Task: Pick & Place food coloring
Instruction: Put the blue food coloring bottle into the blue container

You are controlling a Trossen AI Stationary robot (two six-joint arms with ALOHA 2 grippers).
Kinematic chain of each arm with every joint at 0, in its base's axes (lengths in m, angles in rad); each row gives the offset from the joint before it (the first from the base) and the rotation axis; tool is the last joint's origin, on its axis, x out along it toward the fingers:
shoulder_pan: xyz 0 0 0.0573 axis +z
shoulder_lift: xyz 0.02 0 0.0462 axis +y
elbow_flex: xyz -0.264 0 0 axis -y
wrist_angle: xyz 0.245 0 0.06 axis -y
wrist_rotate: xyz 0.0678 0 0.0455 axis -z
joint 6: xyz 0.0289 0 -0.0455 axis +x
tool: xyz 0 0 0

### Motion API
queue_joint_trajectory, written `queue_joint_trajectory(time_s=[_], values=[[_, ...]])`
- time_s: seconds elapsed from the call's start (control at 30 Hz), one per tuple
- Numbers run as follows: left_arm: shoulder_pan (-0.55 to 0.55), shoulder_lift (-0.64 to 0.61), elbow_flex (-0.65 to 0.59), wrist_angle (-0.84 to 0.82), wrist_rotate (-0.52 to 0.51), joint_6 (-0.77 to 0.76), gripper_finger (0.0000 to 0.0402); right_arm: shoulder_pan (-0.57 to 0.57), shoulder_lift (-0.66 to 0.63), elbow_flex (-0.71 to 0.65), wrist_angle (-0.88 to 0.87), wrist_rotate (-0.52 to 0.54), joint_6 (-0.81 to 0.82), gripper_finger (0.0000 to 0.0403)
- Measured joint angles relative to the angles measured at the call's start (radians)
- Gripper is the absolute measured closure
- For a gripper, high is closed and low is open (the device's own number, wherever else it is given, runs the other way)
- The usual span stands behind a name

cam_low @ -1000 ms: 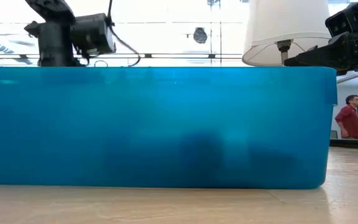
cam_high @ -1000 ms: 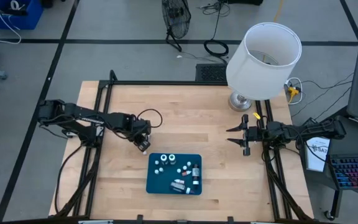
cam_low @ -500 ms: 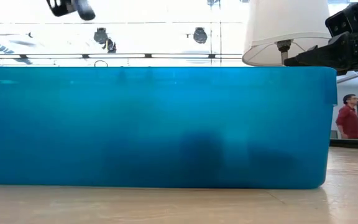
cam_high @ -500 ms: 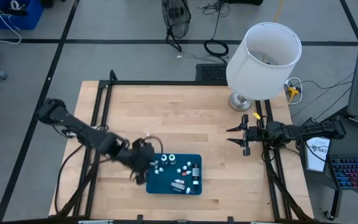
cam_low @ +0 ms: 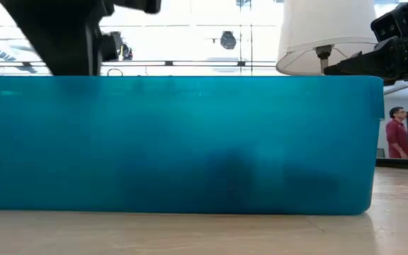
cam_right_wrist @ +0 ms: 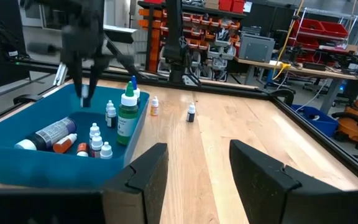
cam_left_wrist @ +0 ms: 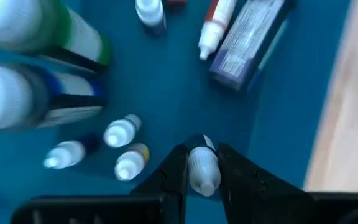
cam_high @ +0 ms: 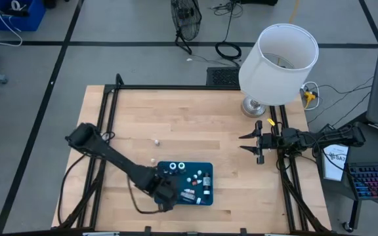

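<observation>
The food coloring is several tiny bottles with pale caps. Most lie or stand in the flat blue tray (cam_high: pixel 205 196), among them a green-and-white one (cam_left_wrist: pixel 48 34) and small whitish ones (cam_left_wrist: pixel 122 132). Two more stand on the bare wood (cam_high: pixel 155 141) (cam_high: pixel 151 160), on the far-left side of the tray. My left gripper (cam_high: pixel 165 195) hangs over the tray's left part, shut on one small white bottle (cam_left_wrist: pixel 202 171). My right gripper (cam_high: pixel 254 145) waits open at the table's right edge, level above the wood. My left gripper pinches the small white bottle's body (cam_left_wrist: pixel 202 177) between its two fingers (cam_left_wrist: pixel 176 171), coming from above and pointing down. The bottle stands roughly along the fingers, over the tray's blue floor. Whether its lower end touches the floor, I cannot tell.
A big white lampshade (cam_high: pixel 279 56) on a metal foot stands at the table's far right corner. A box (cam_left_wrist: pixel 247 37) and a red-tipped tube (cam_left_wrist: pixel 216 25) lie in the tray. In the low view the tray's blue wall (cam_low: pixel 190 142) fills most of the picture. A person stands far behind.
My left gripper has swung from the wood at the tray's far-left corner toward the near edge and now hangs over the tray's left part. The left arm has stretched out across the table. The right arm has kept still.
</observation>
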Motion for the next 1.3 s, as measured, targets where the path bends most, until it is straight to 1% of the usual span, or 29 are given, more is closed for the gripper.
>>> queue_joint_trajectory(time_s=[0.17, 0.23, 0.4, 0.57, 0.77, 0.9, 1.13, 1.3], values=[[0.028, 0.093, 0.007, 0.021, 0.083, -0.021, 0.0337, 0.000, 0.000, 0.000, -0.001, 0.000, 0.000, 0.0241], [0.038, 0.121, 0.007, 0.016, 0.099, -0.025, 0.0337, 0.000, 0.000, 0.000, 0.000, 0.000, 0.000, 0.0241], [0.055, 0.143, 0.012, 0.026, 0.139, -0.021, 0.0337, 0.000, 0.000, 0.000, 0.000, 0.000, 0.000, 0.0242], [0.058, 0.134, 0.010, 0.025, 0.135, -0.023, 0.0335, 0.000, 0.000, 0.000, 0.000, 0.000, 0.000, 0.0241], [0.057, 0.138, 0.005, 0.017, 0.140, -0.026, 0.0270, 0.000, 0.000, 0.000, 0.000, 0.000, 0.000, 0.0242], [0.057, 0.136, 0.005, 0.021, 0.161, -0.023, 0.0249, 0.000, 0.000, 0.000, 0.000, 0.000, 0.000, 0.0241], [0.049, 0.121, 0.035, 0.019, 0.155, -0.003, 0.0241, 0.000, 0.000, 0.000, 0.000, 0.000, 0.000, 0.0241], [0.040, 0.115, 0.093, -0.001, 0.117, 0.024, 0.0252, 0.000, 0.000, 0.000, 0.000, 0.000, 0.000, 0.0243]])
